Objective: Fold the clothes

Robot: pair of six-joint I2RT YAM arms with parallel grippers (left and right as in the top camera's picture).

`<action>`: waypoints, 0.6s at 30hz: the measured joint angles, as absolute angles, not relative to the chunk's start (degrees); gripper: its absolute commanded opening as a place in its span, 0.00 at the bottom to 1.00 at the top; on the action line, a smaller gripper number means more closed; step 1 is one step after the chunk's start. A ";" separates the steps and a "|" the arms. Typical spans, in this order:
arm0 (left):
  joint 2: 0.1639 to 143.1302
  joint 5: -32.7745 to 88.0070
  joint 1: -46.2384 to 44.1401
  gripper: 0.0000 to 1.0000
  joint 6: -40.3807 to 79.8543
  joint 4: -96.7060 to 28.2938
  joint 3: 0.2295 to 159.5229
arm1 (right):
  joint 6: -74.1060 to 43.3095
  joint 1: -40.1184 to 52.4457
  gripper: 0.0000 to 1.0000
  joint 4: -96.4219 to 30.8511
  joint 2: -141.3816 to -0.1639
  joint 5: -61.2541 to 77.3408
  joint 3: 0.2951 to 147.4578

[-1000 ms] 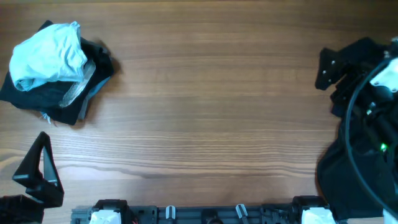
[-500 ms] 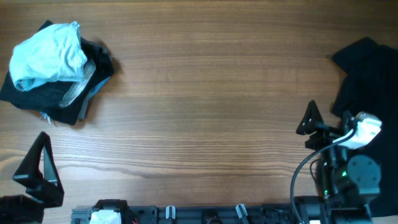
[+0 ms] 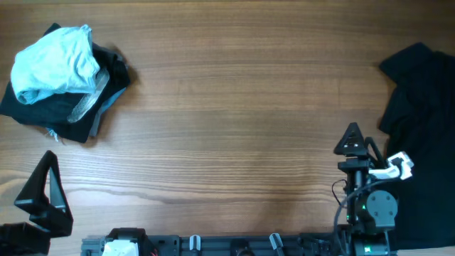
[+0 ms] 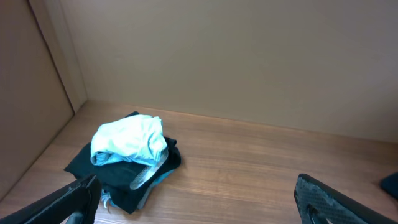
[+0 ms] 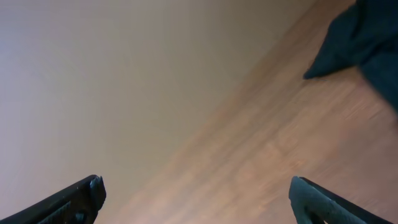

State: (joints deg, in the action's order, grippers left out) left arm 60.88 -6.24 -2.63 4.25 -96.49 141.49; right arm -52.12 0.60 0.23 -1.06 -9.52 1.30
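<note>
A crumpled pale-blue T-shirt (image 3: 53, 62) lies on top of a pile of black garments (image 3: 71, 114) at the far left of the table. It also shows in the left wrist view (image 4: 127, 140), on the pile (image 4: 121, 183). A loose black garment (image 3: 419, 128) lies spread at the right edge; a corner of it shows in the right wrist view (image 5: 360, 34). My left gripper (image 3: 44, 183) is open and empty at the front left (image 4: 199, 208), well short of the pile. My right gripper (image 3: 359, 146) is open and empty (image 5: 198, 199), just left of the loose black garment.
The wooden table (image 3: 234, 107) stretches between the pile and the loose garment. A plain wall (image 4: 236, 56) rises behind the table's far edge and a side panel (image 4: 31, 93) stands at its left. The arm bases and a rail (image 3: 234, 245) sit along the front edge.
My right arm has drawn back from over the black garment at the far right toward the front. The garment now lies uncovered on the table. The left arm has not moved.
</note>
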 measured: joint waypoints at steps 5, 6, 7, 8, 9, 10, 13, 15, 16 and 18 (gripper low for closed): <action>60.88 -6.24 -2.63 1.00 4.25 -96.51 141.49 | -72.14 0.60 1.00 1.30 -0.97 -9.52 1.08; 60.88 -6.24 -2.63 1.00 4.25 -96.51 141.49 | -77.34 0.60 0.99 1.32 -0.97 -9.52 1.06; 60.88 -6.24 -2.63 1.00 4.25 -96.51 141.49 | -85.89 0.60 1.00 1.34 -0.97 -9.52 1.04; 60.88 -6.24 -2.63 1.00 4.25 -96.51 141.49 | -91.59 0.60 1.00 1.34 -0.97 -9.52 0.99; 60.88 -6.24 -2.63 1.00 4.25 -96.51 141.49 | -96.25 0.60 1.00 1.34 -0.97 -9.54 0.97; 60.88 -6.24 -2.66 1.00 4.25 -96.51 141.49 | -101.45 0.60 1.00 1.37 -0.97 -9.52 0.89; 60.88 -6.24 -2.63 1.00 4.25 -96.51 141.49 | -110.69 0.60 1.00 1.34 -0.97 -9.52 0.86; 60.88 -6.24 -2.63 1.00 4.25 -96.51 141.49 | -113.60 0.60 1.00 1.34 -0.99 -9.52 0.86; 60.88 -6.22 -2.63 1.00 4.25 -96.51 141.49 | -114.58 0.60 1.00 1.34 -0.99 -9.52 0.86; 60.88 -6.24 -2.63 1.00 4.25 -96.51 141.49 | -115.90 0.60 1.00 1.34 -0.99 -9.52 0.86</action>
State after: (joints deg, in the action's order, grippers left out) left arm 60.88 -6.24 -2.63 4.25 -96.51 141.49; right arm -115.90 0.60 1.34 -0.99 -9.52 0.86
